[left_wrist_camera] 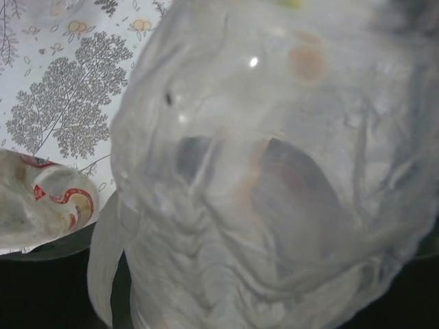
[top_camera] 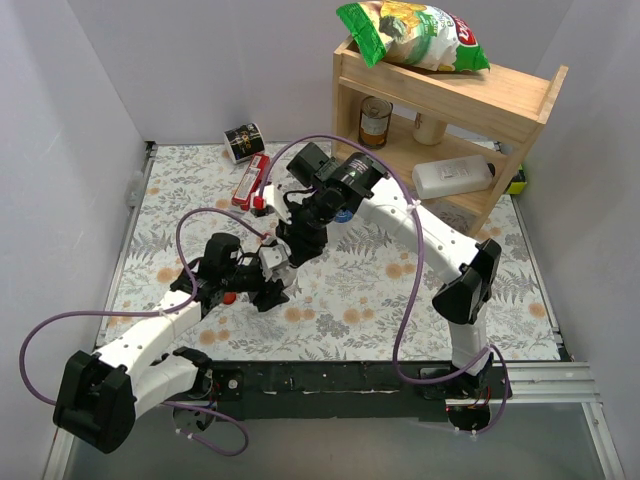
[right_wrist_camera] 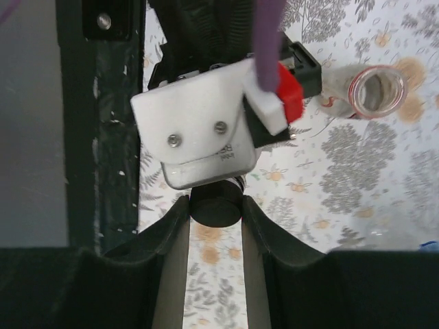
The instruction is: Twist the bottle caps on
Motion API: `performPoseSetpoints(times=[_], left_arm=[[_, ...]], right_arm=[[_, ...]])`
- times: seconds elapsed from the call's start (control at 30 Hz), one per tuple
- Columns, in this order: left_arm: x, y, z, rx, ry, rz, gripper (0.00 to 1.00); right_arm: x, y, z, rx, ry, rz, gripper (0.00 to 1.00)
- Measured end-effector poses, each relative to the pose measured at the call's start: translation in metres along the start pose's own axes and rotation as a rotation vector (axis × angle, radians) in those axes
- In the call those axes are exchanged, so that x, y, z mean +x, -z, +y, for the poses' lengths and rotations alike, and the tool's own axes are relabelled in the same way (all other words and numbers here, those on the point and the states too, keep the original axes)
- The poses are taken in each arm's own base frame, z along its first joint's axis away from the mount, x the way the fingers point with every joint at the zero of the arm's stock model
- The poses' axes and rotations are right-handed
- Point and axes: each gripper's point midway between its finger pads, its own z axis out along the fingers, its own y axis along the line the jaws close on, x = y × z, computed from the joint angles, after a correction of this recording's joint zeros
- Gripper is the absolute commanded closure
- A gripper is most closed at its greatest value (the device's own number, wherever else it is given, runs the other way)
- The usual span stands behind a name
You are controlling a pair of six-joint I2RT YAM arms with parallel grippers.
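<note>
My right gripper (right_wrist_camera: pixel 215 207) is shut on the black cap (right_wrist_camera: pixel 215 203), pressing it onto the mouth of a clear crumpled bottle (left_wrist_camera: pixel 274 171). That bottle fills the left wrist view and hides the left fingers; the left gripper (top_camera: pixel 272 268) holds it above the table. The right gripper (top_camera: pixel 300 245) meets it from behind. A second clear bottle (right_wrist_camera: pixel 376 92), open and with a red-ringed neck, lies on the mat; its red-and-white label shows in the left wrist view (left_wrist_camera: pixel 51 202). The blue cap (top_camera: pixel 343 214) lies by the right arm. A red piece (right_wrist_camera: pixel 289 92) shows beside the left wrist.
A wooden shelf (top_camera: pixel 520 100) at the back right holds a chips bag (top_camera: pixel 415 35), a can (top_camera: pixel 375 122) and a white jug (top_camera: pixel 455 177). A dark-labelled small container (top_camera: pixel 243 141) and a red packet (top_camera: pixel 250 180) lie at the back of the flowered mat (top_camera: pixel 500 290).
</note>
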Motion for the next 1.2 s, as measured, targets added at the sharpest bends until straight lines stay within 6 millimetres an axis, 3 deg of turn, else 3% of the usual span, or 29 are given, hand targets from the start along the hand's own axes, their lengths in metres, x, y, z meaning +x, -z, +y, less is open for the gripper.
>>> performPoseSetpoints(times=[0.03,0.13,0.17,0.23,0.27,0.37,0.47,0.6,0.7,0.8,0.93,1.2], left_arm=[[0.001,0.000,0.002,-0.013,0.008,0.007,1.00],[0.004,-0.001,0.004,-0.035,0.033,0.023,1.00],[0.005,-0.001,0.005,-0.037,0.040,0.025,1.00],[0.003,-0.002,0.007,-0.049,0.048,0.018,1.00],[0.001,-0.002,0.009,-0.054,0.045,0.009,1.00],[-0.013,-0.003,0.012,-0.055,0.007,-0.032,1.00],[-0.020,-0.003,0.011,-0.028,-0.019,-0.046,1.00],[-0.024,-0.007,0.000,0.075,-0.041,-0.036,1.00],[-0.030,-0.008,-0.009,0.167,-0.050,-0.030,1.00],[-0.036,-0.009,-0.016,0.250,-0.063,-0.033,1.00],[-0.038,-0.007,-0.026,0.322,-0.073,-0.029,1.00],[-0.035,-0.002,-0.038,0.381,-0.080,-0.012,1.00]], right_arm=[[0.002,-0.001,-0.003,-0.006,-0.054,-0.006,0.99],[0.002,-0.002,-0.009,-0.018,-0.170,-0.018,0.73],[0.002,-0.002,-0.010,-0.018,-0.186,-0.020,0.59],[-0.003,0.001,-0.015,-0.010,-0.209,-0.031,0.45],[-0.003,0.003,-0.016,-0.008,-0.213,-0.033,0.30],[-0.004,0.013,-0.019,0.017,-0.192,-0.046,0.24],[0.005,0.032,-0.014,0.055,-0.138,-0.055,0.23],[0.022,0.064,0.013,0.095,-0.018,-0.084,0.25],[0.018,0.079,0.029,0.112,0.148,-0.114,0.29],[0.004,0.076,0.036,0.112,0.335,-0.130,0.32],[-0.001,0.055,0.038,0.094,0.509,-0.105,0.35],[-0.007,0.040,0.037,0.096,0.643,-0.082,0.43]])
